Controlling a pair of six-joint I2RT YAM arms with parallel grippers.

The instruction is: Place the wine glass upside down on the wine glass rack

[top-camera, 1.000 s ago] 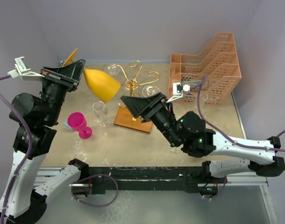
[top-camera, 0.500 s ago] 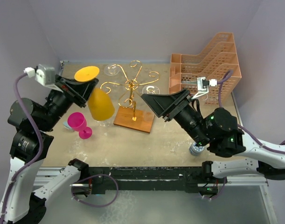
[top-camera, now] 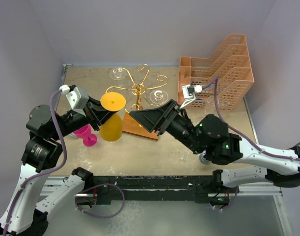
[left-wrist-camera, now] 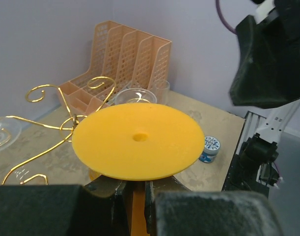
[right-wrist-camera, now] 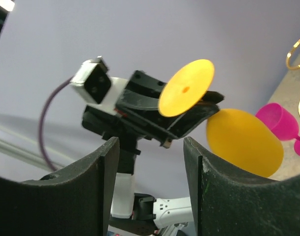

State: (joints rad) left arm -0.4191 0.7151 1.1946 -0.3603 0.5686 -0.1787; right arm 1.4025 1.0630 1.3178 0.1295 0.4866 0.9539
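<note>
My left gripper point(top-camera: 98, 114) is shut on the stem of a yellow wine glass point(top-camera: 111, 129), held upside down with its round foot point(top-camera: 113, 102) on top. The glass hangs just left of the rack's wooden base point(top-camera: 149, 132). In the left wrist view the foot point(left-wrist-camera: 137, 140) fills the middle and the stem runs between my left gripper's point(left-wrist-camera: 135, 191) fingers. The gold wire rack point(top-camera: 137, 89) stands behind and to the right, and its curled arms point(left-wrist-camera: 66, 123) show beyond the foot. My right gripper point(top-camera: 147, 118) is open and empty, pointing at the glass point(right-wrist-camera: 243, 141) from the right.
A pink glass point(top-camera: 83, 132) stands left of the yellow one. Clear glasses point(top-camera: 118, 73) hang on the rack's arms. A peach lattice tray stack point(top-camera: 218, 73) stands at the back right. A small blue-and-white jar point(left-wrist-camera: 208, 149) sits near the front, by the right arm.
My left arm came down and toward the front with the yellow glass, turning it fully upside down. My right gripper swung back left, over the rack's base, toward the glass.
</note>
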